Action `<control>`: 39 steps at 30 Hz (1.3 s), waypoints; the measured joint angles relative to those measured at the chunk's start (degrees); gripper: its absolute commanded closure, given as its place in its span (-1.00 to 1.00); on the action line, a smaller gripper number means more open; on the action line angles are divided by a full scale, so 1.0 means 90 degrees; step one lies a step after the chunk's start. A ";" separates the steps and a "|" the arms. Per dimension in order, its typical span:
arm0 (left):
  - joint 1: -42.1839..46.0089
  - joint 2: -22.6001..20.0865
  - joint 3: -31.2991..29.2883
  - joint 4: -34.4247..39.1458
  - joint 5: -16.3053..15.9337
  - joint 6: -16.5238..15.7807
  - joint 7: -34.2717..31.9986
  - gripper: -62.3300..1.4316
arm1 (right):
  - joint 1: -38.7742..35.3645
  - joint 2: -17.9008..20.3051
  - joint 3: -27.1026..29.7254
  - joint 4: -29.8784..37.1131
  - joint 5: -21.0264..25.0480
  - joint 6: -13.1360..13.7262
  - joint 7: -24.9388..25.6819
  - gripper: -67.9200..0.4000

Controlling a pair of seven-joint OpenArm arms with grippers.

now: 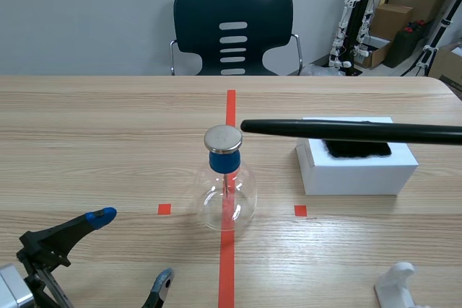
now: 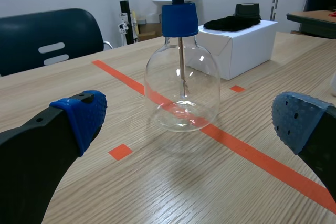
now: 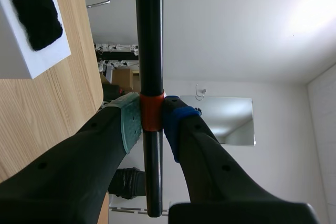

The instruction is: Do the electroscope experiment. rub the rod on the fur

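A long black rod [image 1: 346, 131] lies level across the right of the scene view, passing over the black fur [image 1: 357, 149] on a white box [image 1: 357, 171]. Its free tip ends just right of the metal disc [image 1: 222, 138] of the glass electroscope flask [image 1: 226, 196]; I cannot tell whether the rod touches the fur. My right gripper [image 3: 151, 121] is shut on the rod [image 3: 149, 35] at its orange band, with the fur [image 3: 32, 9] off to one side. My left gripper [image 1: 133, 247] rests low at the near left, open, with the flask [image 2: 182, 93] ahead of its fingers.
A white rod stand [image 1: 397, 286] sits at the near right edge of the table. A dark chair [image 1: 233, 27] stands behind the table's far side. Boxes and equipment crowd the back right corner of the room.
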 measured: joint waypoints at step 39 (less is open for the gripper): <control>0.0000 0.0000 0.0000 0.0000 0.0000 0.0000 0.0000 -1.00 | 0.0005 0.0000 0.0000 0.0000 -0.0185 -0.0024 -0.0211 0.95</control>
